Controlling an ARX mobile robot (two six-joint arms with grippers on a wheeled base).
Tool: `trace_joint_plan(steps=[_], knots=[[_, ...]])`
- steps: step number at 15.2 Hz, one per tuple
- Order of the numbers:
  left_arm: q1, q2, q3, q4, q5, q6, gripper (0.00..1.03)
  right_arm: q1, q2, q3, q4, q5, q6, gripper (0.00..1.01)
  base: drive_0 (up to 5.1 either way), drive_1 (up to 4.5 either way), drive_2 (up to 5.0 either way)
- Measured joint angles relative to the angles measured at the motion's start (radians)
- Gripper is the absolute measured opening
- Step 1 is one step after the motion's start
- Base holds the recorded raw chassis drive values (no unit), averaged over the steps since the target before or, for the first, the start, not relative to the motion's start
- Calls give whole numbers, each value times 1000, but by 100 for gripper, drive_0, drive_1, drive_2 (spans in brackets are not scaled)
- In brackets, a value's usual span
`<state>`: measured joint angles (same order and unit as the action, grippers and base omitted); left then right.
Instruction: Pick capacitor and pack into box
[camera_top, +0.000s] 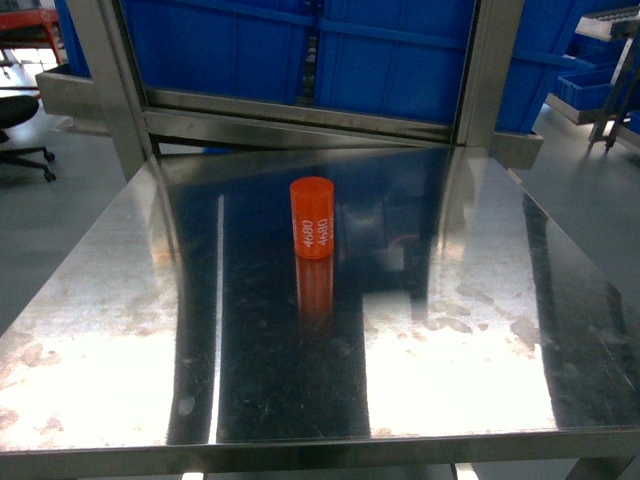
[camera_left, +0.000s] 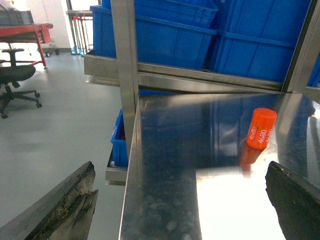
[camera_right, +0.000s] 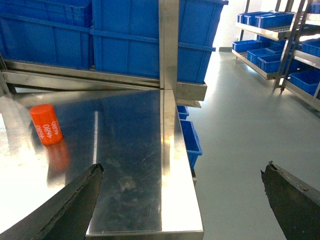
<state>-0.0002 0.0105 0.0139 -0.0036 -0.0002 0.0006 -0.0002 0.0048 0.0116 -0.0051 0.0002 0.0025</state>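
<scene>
The capacitor (camera_top: 312, 218) is a small orange-red cylinder marked "4680", upright near the middle of the steel table (camera_top: 120, 330). From the left wrist the capacitor (camera_left: 261, 128) shows far ahead to the right; from the right wrist the capacitor (camera_right: 46, 124) sits far to the left. My left gripper (camera_left: 182, 200) is open over the table's left edge, nothing between its fingers. My right gripper (camera_right: 182, 200) is open over the table's right front corner, also empty. Neither gripper appears in the head view. The box is out of view.
Large blue bins (camera_top: 300, 50) fill the rack behind the table, between steel uprights (camera_top: 120, 90). A black office chair (camera_left: 12, 80) and red bench stand on the floor to the left. Shelves of blue bins (camera_right: 280, 50) line the right aisle. A blue bin (camera_right: 190, 140) sits under the table's right side.
</scene>
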Motion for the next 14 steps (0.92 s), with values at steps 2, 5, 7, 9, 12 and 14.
trace_joint_plan(steps=[2,5,7,9,12,14], knots=[[0,0,0,0,0,0,98,0,0,0,0,0,0,98,0,0,0],[195,430,36,369,242,-19,98,0,0,0,0,0,0,98,0,0,0],[157,732,90,631,289,-21,98,0,0,0,0,0,0,98,0,0,0],[92,1075,224,898,265,-29,98,0,0,0,0,0,0,98,0,0,0],[-40,1429,432,972,221,-55,98,0,0,0,0,0,0,98,0,0,0],[-142,1607,562,953,180,-67,98,0,0,0,0,0,0,98,0,0,0]])
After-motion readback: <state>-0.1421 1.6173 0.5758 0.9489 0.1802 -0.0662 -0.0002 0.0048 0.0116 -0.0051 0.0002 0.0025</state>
